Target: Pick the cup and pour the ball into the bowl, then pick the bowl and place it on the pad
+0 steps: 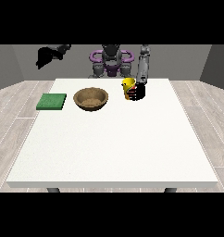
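yellow cup (128, 86): smooth, cylindrical, upright on far part of white table (114, 148), just right of bowl. hand at view's right (139, 91): black, fingers curled round cup's right side, touching. wooden bowl (90, 98): round, brown, grainy, shallow. green pad (52, 101): flat, square, matte, left of bowl. hand at view's left (48, 54): raised, well off table, finger state unclear. ball not visible. no readable writing.
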Available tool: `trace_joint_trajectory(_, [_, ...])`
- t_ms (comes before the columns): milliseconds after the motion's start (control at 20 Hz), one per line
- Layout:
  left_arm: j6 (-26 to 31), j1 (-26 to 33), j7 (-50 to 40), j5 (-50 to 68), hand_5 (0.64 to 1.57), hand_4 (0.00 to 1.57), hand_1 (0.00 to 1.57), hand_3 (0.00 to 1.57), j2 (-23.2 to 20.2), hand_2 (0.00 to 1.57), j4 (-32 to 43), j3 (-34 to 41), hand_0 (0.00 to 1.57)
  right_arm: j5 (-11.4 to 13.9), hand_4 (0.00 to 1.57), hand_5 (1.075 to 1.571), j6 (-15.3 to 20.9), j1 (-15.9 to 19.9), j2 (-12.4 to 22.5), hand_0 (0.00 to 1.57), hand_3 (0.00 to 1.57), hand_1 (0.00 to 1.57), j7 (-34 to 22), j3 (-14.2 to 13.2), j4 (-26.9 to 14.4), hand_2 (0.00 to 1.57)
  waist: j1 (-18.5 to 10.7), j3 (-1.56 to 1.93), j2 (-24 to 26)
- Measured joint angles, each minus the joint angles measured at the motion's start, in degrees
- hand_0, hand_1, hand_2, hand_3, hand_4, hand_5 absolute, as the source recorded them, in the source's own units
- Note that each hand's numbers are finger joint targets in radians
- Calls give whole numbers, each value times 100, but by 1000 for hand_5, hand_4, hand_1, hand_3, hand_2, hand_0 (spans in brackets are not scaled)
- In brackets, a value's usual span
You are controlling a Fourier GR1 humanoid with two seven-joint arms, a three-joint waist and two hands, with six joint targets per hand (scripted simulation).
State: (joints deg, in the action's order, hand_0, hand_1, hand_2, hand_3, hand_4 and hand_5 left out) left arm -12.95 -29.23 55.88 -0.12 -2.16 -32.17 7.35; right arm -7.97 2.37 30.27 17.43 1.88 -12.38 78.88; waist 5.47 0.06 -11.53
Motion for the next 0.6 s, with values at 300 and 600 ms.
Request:
trace_joint_trajectory(300, [-196, -254, -733, -185, 1157, 1309, 1340, 1571, 74, 1571, -263, -345, 1340, -84, 562, 1570, -264, -293, 215, 0, 710, 0, 311, -280, -645, 398, -256, -2, 499])
trace_joint_trajectory(600, [-902, -887, -1598, -704, 1233, 1363, 1371, 1571, -40, 1571, -388, -610, 1371, -169, 548, 1570, -491, -333, 361, 0, 676, 0, 483, -406, -992, 367, -182, 0, 632])
